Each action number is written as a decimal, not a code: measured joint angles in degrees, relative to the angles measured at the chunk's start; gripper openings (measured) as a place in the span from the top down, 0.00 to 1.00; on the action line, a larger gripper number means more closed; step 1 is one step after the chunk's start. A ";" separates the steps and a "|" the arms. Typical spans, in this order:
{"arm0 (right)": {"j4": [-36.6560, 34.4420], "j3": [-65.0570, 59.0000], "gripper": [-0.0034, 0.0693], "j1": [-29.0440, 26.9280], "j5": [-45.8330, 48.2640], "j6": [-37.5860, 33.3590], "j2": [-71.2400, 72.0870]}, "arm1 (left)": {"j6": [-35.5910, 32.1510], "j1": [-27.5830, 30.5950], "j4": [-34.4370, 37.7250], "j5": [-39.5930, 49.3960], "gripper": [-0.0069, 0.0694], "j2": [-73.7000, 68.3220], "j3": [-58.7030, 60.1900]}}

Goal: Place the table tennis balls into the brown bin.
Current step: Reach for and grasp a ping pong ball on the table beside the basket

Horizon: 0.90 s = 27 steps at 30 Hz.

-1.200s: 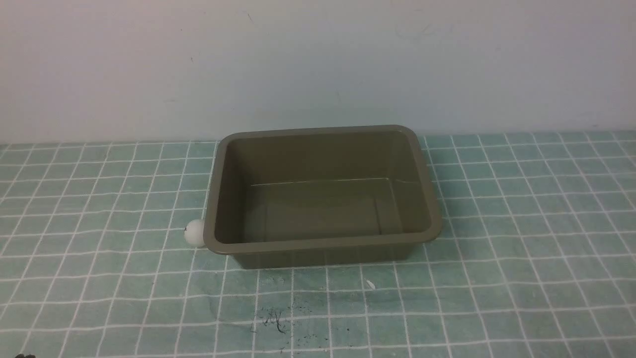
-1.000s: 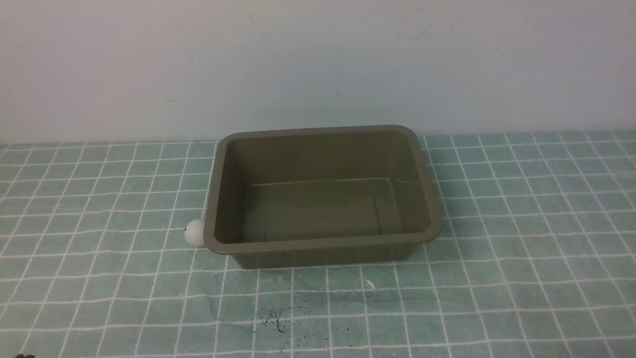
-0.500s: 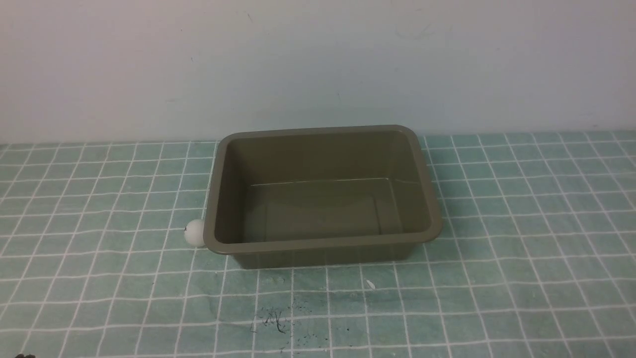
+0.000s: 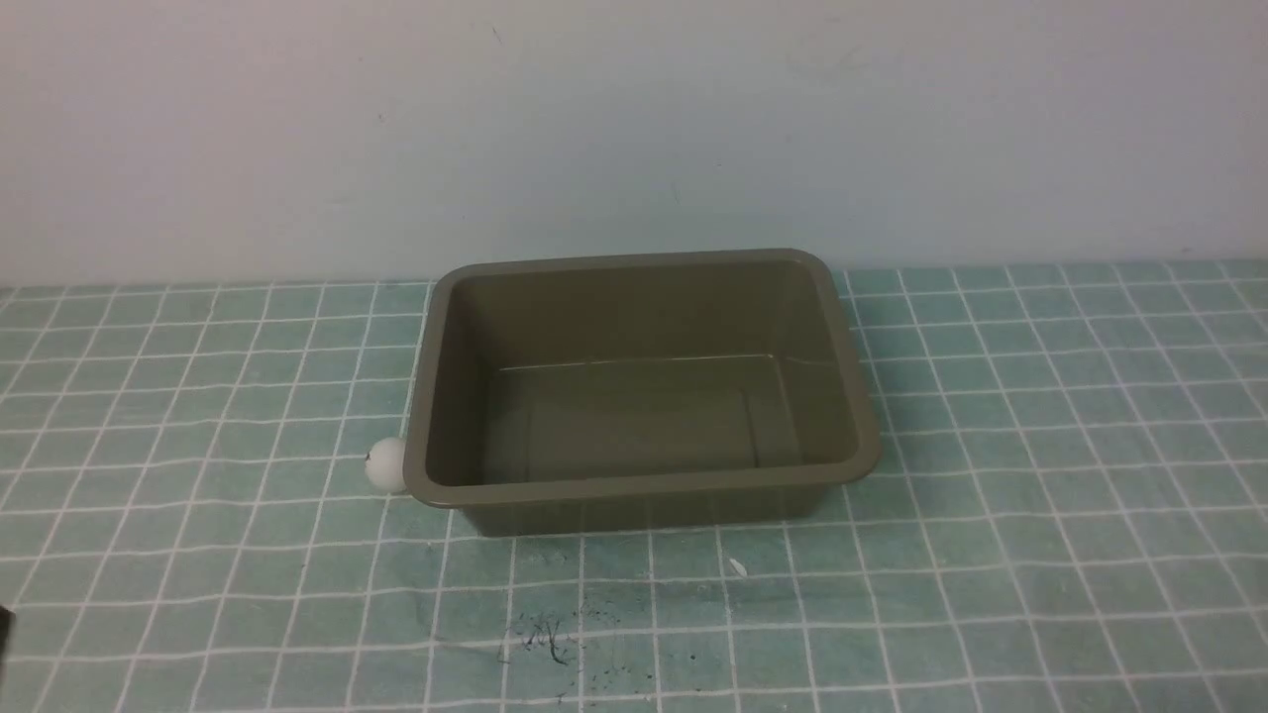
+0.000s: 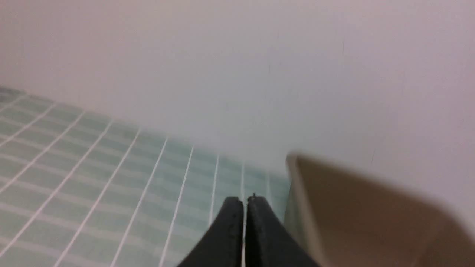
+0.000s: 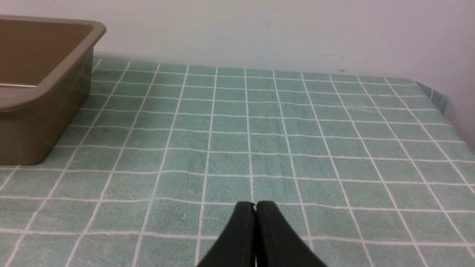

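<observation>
In the front view the olive-brown bin (image 4: 441, 386) stands mid-table near the wall, and nothing lies inside it. One white table tennis ball (image 4: 385, 465) rests on the cloth, touching the bin's front left corner from outside. My left gripper (image 5: 244, 202) is shut with nothing in it; its wrist view is blurred, with the bin (image 5: 356, 215) beside the tips and the ball hidden. My right gripper (image 6: 255, 205) is shut and holds nothing, low over the cloth to the right of the bin (image 6: 44, 92). A dark sliver of the left arm (image 4: 4, 629) shows at the front view's left edge.
A green cloth with a white grid (image 4: 1040, 515) covers the table, which ends at a pale wall (image 4: 634, 129) just behind the bin. The cloth's far right corner (image 6: 434, 96) shows in the right wrist view. Dark specks (image 4: 550, 639) mark the cloth in front of the bin.
A dark part of the left arm has come into view at the front view's lower left edge. The ball and bin have not moved.
</observation>
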<state>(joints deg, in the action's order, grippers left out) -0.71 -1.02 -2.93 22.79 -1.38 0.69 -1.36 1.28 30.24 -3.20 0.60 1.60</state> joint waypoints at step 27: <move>0.00 0.00 0.97 0.00 -0.07 0.00 0.00 | -12.43 -0.25 -11.49 50.80 0.92 -88.52 -63.12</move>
<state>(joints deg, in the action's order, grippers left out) -0.71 -1.02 -2.93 22.73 -1.38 0.69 -13.79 1.03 18.76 47.60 -87.91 -61.51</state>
